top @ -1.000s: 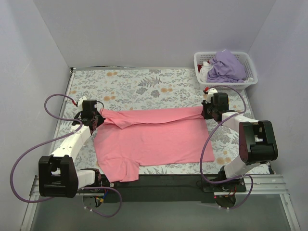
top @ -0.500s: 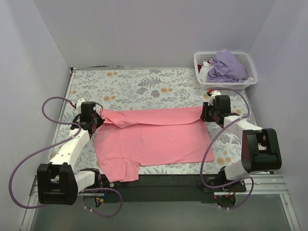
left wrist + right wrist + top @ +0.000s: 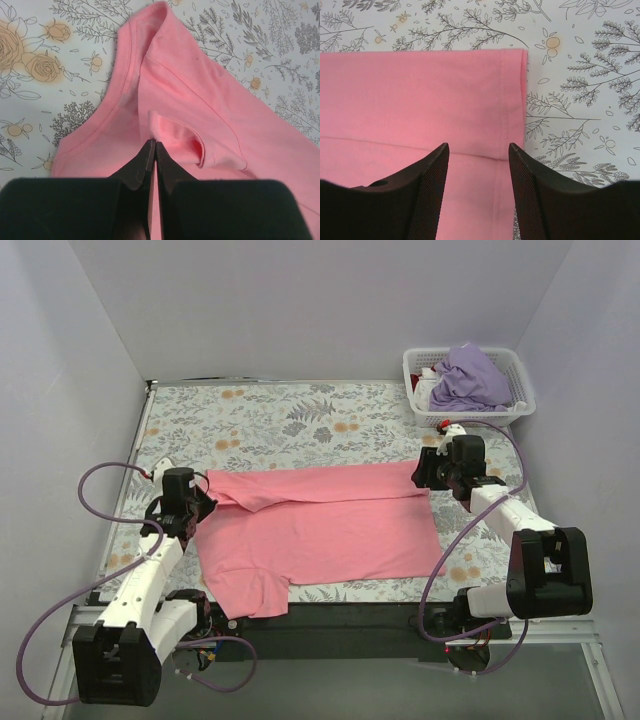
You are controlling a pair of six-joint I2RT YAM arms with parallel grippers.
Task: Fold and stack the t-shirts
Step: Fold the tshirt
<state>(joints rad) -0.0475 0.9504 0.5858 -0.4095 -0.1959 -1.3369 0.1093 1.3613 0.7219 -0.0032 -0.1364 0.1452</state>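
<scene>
Pink shirt (image 3: pixel 320 535), centre frame, partly folded on tablecloth (image 3: pixel 300 410); left gripper (image 3: pixel 153 146) shut and empty above its left edge, right gripper (image 3: pixel 479 150) spread apart over right hem; purple shirt (image 3: pixel 468 378) in basket (image 3: pixel 412 375), upper right.

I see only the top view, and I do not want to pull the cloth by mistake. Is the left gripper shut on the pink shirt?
Observer: No. In its wrist view the left gripper is shut, but the pink shirt lies below its tips, so the cloth is not pinched.
Operator: And the right one?
Observer: The right gripper is open. The cloth lies flat under it, not held.
Operator: Which part of the shirt is under it?
Observer: The stitched hem, near a corner, with the tablecloth just beyond.
</scene>
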